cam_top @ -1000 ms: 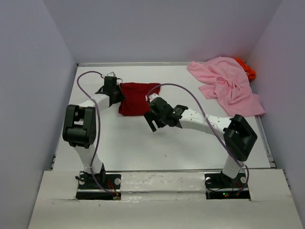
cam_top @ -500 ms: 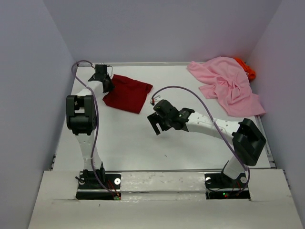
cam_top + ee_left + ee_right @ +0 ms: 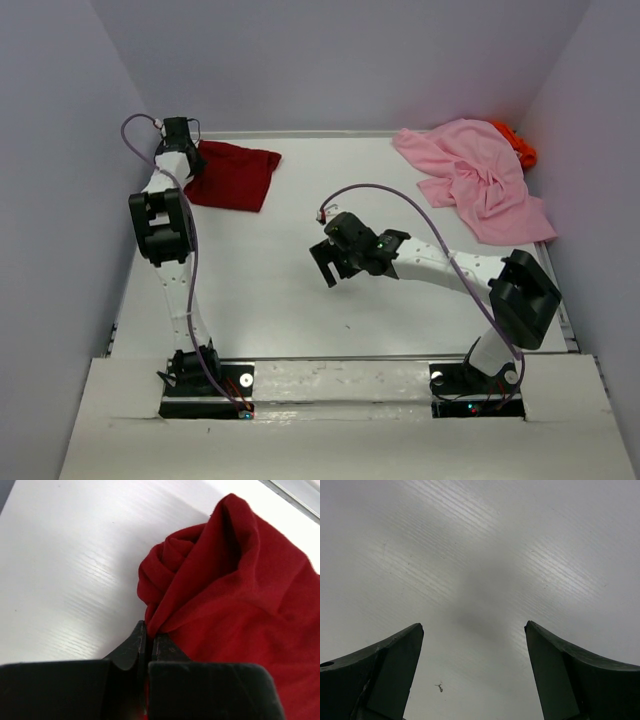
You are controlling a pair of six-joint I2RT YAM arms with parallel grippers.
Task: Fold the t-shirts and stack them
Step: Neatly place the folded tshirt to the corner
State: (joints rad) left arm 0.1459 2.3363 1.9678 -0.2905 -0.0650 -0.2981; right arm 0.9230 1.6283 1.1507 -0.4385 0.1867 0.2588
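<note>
left gripper (image 3: 149,631) clamps red t-shirt (image 3: 235,176) | right gripper (image 3: 474,624) wide | pink t-shirt (image 3: 475,185) apparently overlaps orange t-shirt (image 3: 520,149)

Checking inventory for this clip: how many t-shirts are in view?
3. Dark red shirt far left, pinched by the left tool; pink shirt crumpled far right; orange shirt mostly hidden behind it. More may hide underneath.

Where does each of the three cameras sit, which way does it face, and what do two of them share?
Top external: above, behind the bases, looking down on the white table; left arm and right arm show.
Left wrist: on the left arm, looking past its jaws, shut on the dark red cloth t-shirt.
Right wrist: faces the tabletop between its open jaws.
Shared: top and left wrist both show that t-shirt.
</note>
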